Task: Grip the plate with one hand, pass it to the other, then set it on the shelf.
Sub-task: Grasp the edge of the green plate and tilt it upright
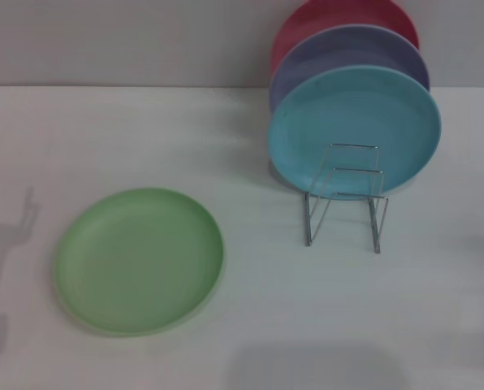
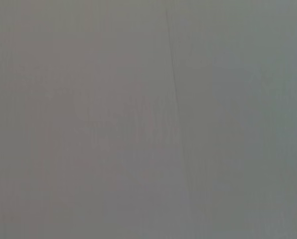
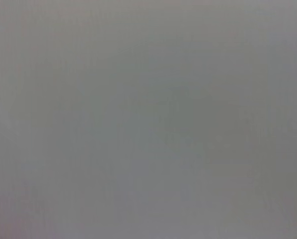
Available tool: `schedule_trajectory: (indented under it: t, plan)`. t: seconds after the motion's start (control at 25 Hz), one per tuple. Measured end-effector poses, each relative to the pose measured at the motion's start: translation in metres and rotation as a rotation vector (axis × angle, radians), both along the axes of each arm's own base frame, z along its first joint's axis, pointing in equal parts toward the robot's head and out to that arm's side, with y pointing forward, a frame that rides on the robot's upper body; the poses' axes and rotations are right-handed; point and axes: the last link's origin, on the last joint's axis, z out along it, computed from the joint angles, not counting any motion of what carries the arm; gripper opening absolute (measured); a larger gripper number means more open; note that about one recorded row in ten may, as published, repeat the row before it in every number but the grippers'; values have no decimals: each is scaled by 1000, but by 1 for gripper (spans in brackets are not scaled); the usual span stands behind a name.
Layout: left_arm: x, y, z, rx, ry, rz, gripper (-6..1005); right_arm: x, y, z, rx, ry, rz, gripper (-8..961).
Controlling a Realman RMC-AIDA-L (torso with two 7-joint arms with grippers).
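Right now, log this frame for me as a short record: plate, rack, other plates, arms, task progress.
plate: green plate lying flat on the white table, on the robot's left, nothing touching it
rack: wire rack on the right, its front loops empty
other plates: light blue plate, lavender plate and red plate standing on edge in the rack, blue foremost
arms: neither in view; wrist views show only a plain grey surface
progress: plate not yet gripped

Bare white tabletop (image 1: pixel 250 325), plain wall (image 1: pixel 128 41)
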Motion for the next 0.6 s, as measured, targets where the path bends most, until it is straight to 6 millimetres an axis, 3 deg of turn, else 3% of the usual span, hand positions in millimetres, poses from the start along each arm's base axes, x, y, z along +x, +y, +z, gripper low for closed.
schedule_trajectory:
  t: [0.52, 0.56, 0.6]
  plan:
    - [3, 1, -2, -8, 11, -13, 790, -3, 6, -1, -6, 6, 8, 818]
    - [17, 9, -8, -24, 82, -50, 790, -3, 8, -2, -9, 7, 8, 818]
    - [17, 9, -8, -24, 82, -50, 790, -4, 10, -3, -16, 9, 9, 818]
